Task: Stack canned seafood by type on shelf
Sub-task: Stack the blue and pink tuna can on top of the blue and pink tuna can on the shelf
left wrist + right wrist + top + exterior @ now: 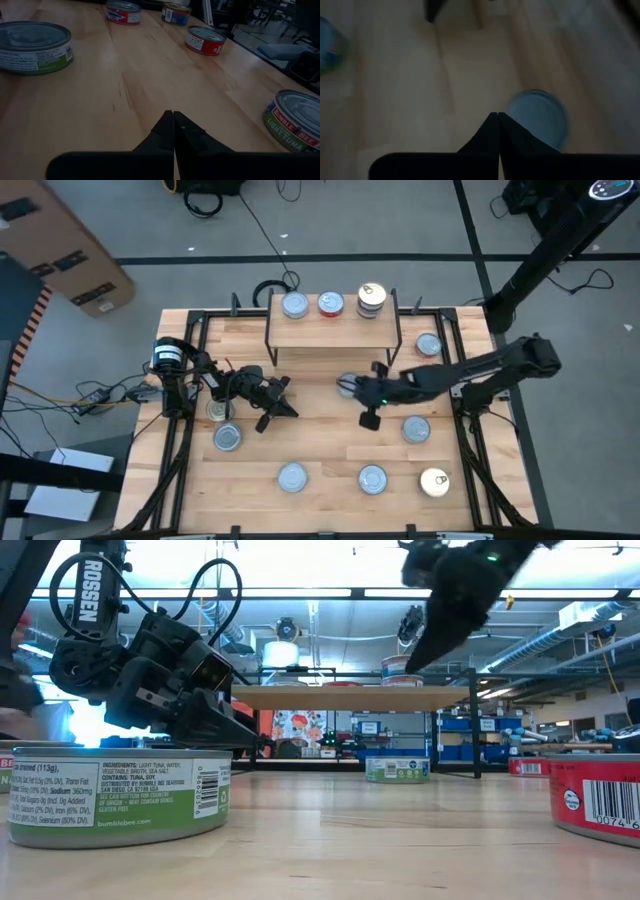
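Spanning the back of the slatted wooden tabletop [320, 440], the small light-wood shelf on black wire legs [330, 330] carried four flat round seafood tins [328, 304], two stacked. The right gripper [350, 387] hovered before it, fingers together, empty; the left gripper [288, 410] rested shut.

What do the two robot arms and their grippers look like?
Both arms are dark, nearly black. The left arm carries white lettering and looped black cables. The right arm shows a small green light. The left gripper and right gripper have dark, pointed fingers.
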Robot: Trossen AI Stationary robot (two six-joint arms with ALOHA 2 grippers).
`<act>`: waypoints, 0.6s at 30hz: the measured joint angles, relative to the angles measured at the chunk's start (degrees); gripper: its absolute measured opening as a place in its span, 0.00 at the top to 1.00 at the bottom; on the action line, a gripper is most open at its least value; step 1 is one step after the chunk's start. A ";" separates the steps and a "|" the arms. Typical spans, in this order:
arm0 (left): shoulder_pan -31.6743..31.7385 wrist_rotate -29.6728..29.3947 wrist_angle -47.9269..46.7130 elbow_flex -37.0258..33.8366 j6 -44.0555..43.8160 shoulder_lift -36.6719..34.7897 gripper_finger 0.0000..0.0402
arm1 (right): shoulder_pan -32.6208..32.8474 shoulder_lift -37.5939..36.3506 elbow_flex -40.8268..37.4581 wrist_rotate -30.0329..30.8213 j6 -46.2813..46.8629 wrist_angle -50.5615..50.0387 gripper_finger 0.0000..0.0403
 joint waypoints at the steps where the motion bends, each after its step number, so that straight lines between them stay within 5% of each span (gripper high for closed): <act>1: 0.00 -0.12 0.01 0.00 -0.01 0.00 1.00 | 0.88 -1.23 -2.49 0.00 1.21 2.80 0.98; 5: 0.00 -0.22 0.07 0.00 0.55 0.00 1.00 | 4.58 -4.27 -11.74 -1.49 6.54 15.84 0.98; 10: 0.00 -0.50 0.45 0.00 1.25 0.00 1.00 | 7.61 -2.90 -16.91 -17.27 12.14 29.06 0.97; 18: 0.00 -0.70 1.27 0.00 2.24 0.00 1.00 | 13.21 4.88 -13.27 -20.68 14.67 28.81 0.99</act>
